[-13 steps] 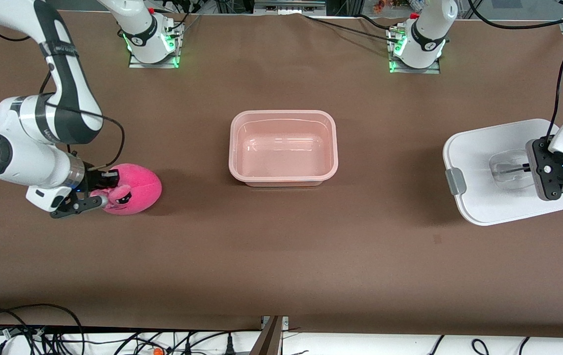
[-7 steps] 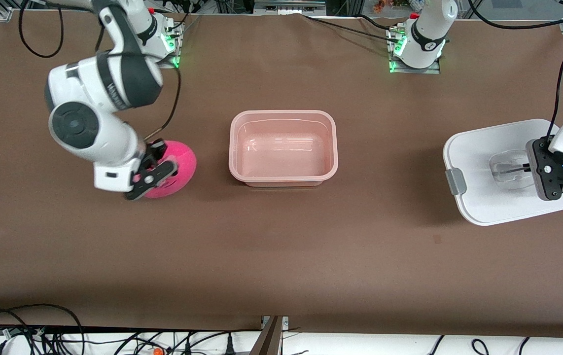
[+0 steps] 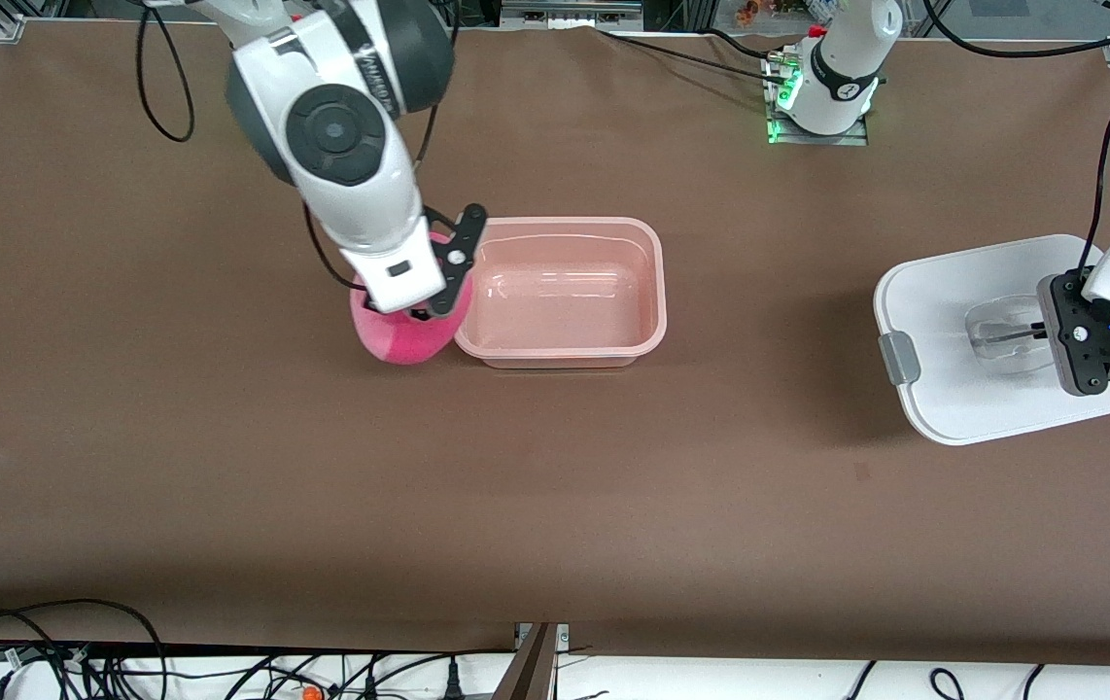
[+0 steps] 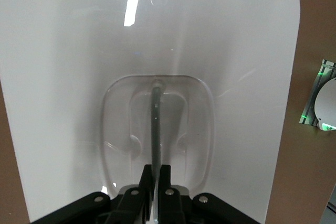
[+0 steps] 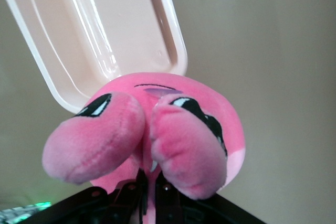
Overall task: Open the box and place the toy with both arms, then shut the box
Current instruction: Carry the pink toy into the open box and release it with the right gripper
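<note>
The right gripper [image 3: 438,282] has carried the toy [image 3: 399,335] a long way since a second ago. Then it held the pink plush above the table near the right arm's end; half a second ago it was partway in; now the toy hangs in the air just beside the box [image 3: 559,292], over the table at the box's rim on the right arm's side. In the right wrist view the fingers are clamped on the toy [image 5: 157,140] from below, its two ear flaps bulging forward and the open tub [image 5: 105,30] showing past it. The right arm's elbow has swung up and inward with the move.

The box itself has not shifted: it sits open at the middle of the table [image 3: 555,486], bare inside.

Toward the left arm's end, the lid [image 3: 963,340] is held up above the table, grey clip facing the box, unchanged across the three moments. The left gripper [image 3: 1041,331] waits there, pinched shut on the thin bar of the lid's clear handle [image 4: 156,124], as the left wrist view shows.

The table is covered in plain brown material. Both arm bases glow green along the top edge of the front view, and black cables [image 3: 50,651] trail along the edge nearest that front camera.
</note>
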Controlling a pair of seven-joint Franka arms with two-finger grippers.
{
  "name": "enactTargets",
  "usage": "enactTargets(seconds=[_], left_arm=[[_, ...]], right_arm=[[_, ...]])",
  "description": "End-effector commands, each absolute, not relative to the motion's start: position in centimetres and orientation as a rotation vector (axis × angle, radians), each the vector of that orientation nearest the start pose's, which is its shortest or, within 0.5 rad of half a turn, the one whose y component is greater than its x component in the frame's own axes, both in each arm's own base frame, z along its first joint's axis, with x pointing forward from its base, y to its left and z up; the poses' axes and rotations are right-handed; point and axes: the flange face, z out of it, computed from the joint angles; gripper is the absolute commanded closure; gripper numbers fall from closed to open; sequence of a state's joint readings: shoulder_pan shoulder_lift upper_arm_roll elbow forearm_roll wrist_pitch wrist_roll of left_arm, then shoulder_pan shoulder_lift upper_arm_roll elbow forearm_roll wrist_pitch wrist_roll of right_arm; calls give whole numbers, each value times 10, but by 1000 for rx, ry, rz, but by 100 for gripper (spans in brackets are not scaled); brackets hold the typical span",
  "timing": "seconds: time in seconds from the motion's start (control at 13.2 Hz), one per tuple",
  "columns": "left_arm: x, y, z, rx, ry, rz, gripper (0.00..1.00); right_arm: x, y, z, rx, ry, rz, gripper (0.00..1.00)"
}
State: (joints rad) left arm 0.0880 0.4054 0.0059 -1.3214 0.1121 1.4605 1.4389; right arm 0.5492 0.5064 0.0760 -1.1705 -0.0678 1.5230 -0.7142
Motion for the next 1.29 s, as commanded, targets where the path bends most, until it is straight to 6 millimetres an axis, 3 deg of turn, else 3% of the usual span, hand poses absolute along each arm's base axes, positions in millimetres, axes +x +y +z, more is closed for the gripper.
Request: enactTargets(seconds=[0.0,0.38,0.68,1.22], left_arm=[[647,76,493,-2488,2015,449,100],[647,76,493,-2487,2017,449,100],[647,76,493,-2485,2019,449,100],[647,76,493,-2485,2019,449,100]], right_arm=[[561,434,487,-2381,-2101,214,100],[530,478,473,-2321,-2177,223,100],[524,489,445,-2317,-2215,299,100],[519,511,369,-2396,-2177,395,100]])
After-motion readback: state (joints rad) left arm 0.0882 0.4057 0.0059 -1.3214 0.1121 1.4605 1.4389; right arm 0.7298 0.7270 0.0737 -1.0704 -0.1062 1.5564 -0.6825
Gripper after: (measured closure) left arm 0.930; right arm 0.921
